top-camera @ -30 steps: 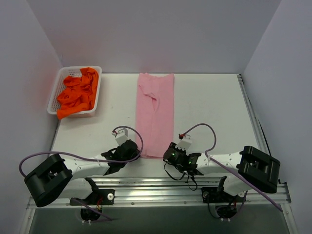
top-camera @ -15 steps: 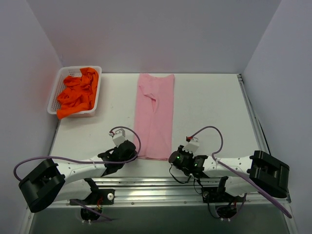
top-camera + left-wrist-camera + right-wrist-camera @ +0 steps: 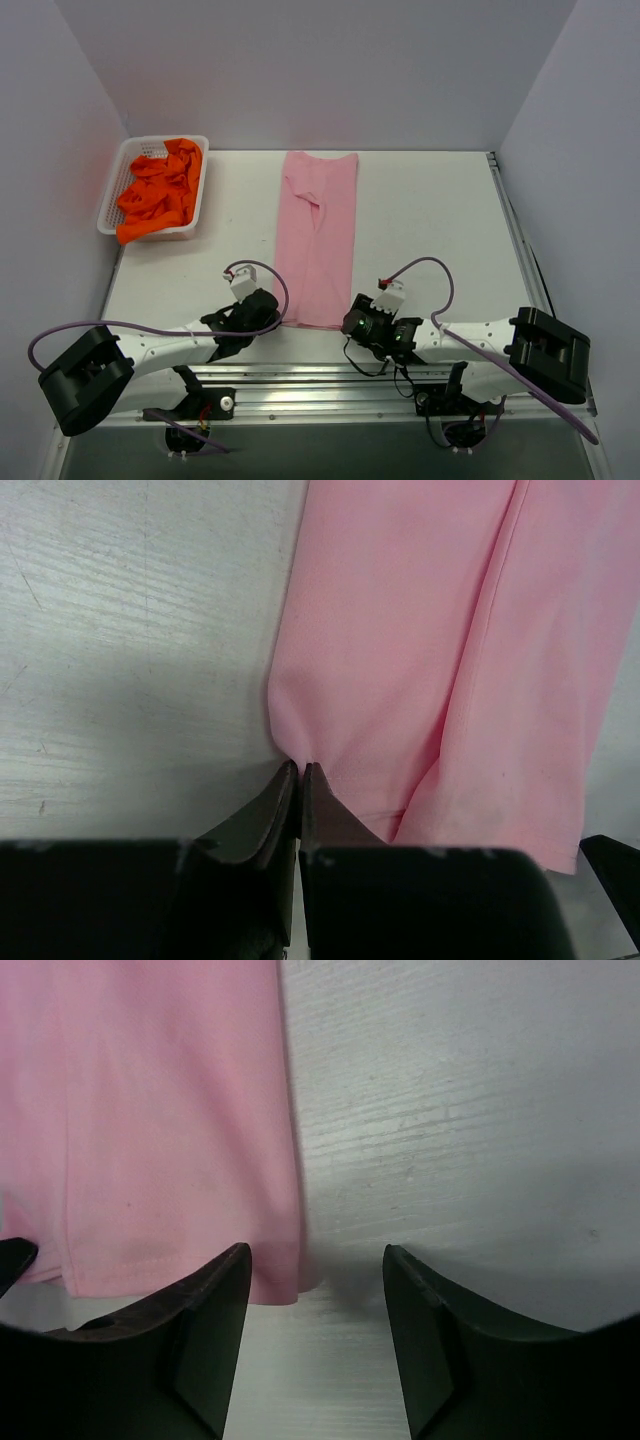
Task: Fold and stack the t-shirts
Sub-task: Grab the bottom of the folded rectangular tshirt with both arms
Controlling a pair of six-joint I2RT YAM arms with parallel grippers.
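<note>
A light pink t-shirt (image 3: pixel 318 235) lies folded into a long strip down the middle of the table. My left gripper (image 3: pixel 270 312) is shut on the strip's near left edge; in the left wrist view the fingertips (image 3: pixel 288 778) pinch a small tuck of the pink cloth (image 3: pixel 420 650). At the strip's near right corner, my right gripper (image 3: pixel 352 320) stands open. In the right wrist view the pink corner (image 3: pixel 150 1130) lies just inside the left finger of that gripper (image 3: pixel 316 1250), with bare table across the rest of the gap. Orange t-shirts (image 3: pixel 158 192) lie bunched in the basket.
The white mesh basket (image 3: pixel 116 170) stands at the far left corner against the wall. Grey walls close in the left, far and right sides. A metal rail (image 3: pixel 330 375) runs along the near edge behind both grippers.
My right gripper opened wider, and it shifted slightly left toward the shirt's corner. The left gripper kept its pinch while its arm swung a little to the left.
</note>
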